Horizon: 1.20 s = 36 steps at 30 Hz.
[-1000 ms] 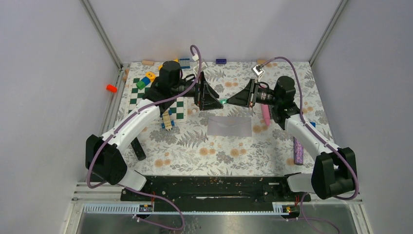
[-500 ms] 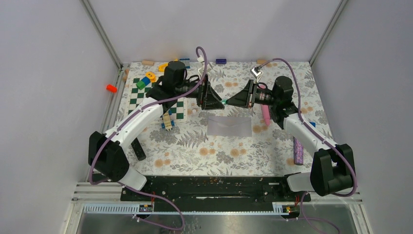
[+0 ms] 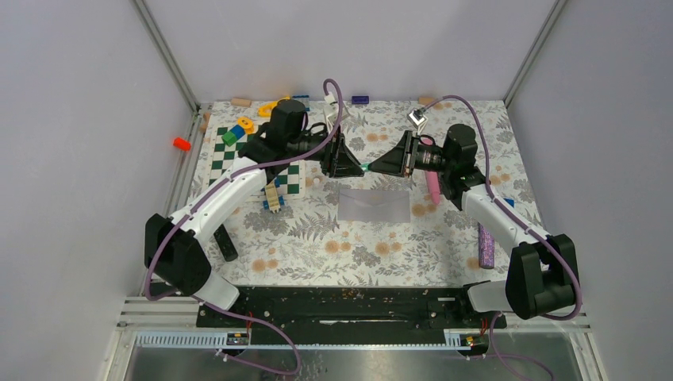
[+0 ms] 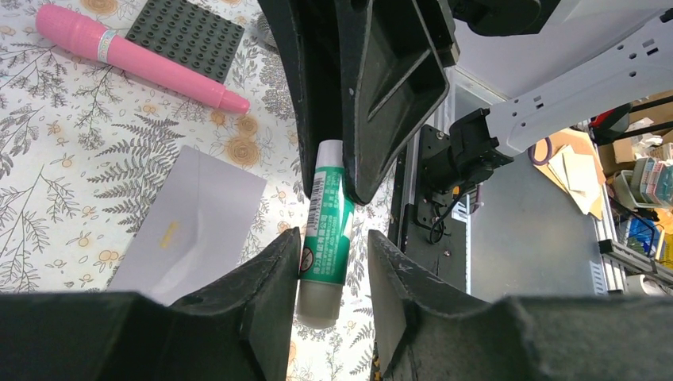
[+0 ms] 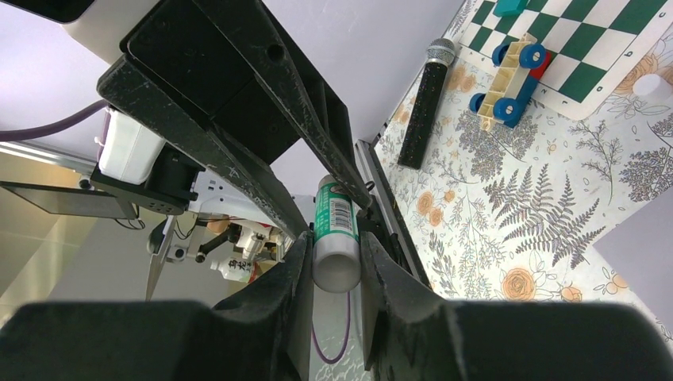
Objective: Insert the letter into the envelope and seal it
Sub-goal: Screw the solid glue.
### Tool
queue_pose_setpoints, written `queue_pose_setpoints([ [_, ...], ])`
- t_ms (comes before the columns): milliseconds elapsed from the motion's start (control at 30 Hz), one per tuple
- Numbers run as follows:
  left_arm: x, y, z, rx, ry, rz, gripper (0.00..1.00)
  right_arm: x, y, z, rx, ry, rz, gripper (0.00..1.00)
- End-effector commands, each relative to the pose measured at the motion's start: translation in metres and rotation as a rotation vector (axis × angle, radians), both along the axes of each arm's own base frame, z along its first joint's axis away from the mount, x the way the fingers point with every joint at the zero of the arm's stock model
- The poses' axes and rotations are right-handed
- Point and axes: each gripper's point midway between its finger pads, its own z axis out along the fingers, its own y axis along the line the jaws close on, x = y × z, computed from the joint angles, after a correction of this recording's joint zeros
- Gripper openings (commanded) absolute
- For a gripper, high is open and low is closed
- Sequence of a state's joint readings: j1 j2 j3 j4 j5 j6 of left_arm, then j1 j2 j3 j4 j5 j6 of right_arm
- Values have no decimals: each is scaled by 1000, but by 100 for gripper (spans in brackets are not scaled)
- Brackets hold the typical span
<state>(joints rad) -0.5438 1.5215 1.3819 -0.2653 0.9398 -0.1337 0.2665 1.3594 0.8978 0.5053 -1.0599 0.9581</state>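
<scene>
gripping a glue stick (image 4: 327,222) in the right gripper (image 5: 335,255) near the envelope's (image 3: 374,205) far edge, left gripper (image 4: 332,248) narrow astride the other end, not fully clamped.

The green glue stick (image 4: 327,226) hung at the centre — the left gripper (image 4: 333,252) flanked its near end, one finger touching, a slim gap at the other. The right gripper (image 4: 333,181) clamped its far end. Left of the glue stick lay the envelope (image 4: 190,226); farther left, a pink pen (image 4: 135,57) and a dark studded plate (image 4: 186,33).
</scene>
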Motion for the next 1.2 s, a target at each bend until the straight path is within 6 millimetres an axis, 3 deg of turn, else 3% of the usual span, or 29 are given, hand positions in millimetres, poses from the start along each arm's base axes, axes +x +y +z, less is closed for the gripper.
queue_pose_setpoints([
  [0, 5, -3, 17, -14, -76, 1, 36, -2, 0, 17, 14, -80, 5, 14],
  [100, 5, -3, 17, -13, -76, -1, 37, -2, 0, 16, 14, -79, 6, 14],
  [167, 5, -3, 17, -10, -76, 1, 43, -2, 0, 16, 14, -75, 7, 14],
  [233, 5, -3, 16, -10, -77, 2, 41, -2, 0, 17, 15, -75, 7, 14],
  [400, 6, -4, 15, -3, -78, -4, 16, -2, 0, 17, 15, -72, 6, 17],
  [500, 5, -6, 14, 5, -81, -8, 7, -2, 0, 17, 15, -71, 3, 22],
  [567, 3, -7, 15, 10, -91, -12, 6, -2, 0, 18, 14, -70, 1, 29],
  [700, 2, -7, 14, 21, -107, -5, 5, -3, -2, 20, 2, -41, -2, 55],
  [767, 2, -6, 13, 30, -113, -3, 5, -3, -4, 19, -19, -17, -2, 60],
  [967, -1, -5, 8, 76, -169, -14, 3, -18, -11, 1, -98, 81, 29, 61],
  [1167, -7, -8, 1, 117, -221, -37, 1, -23, -18, -3, -95, 137, 37, 56],
])
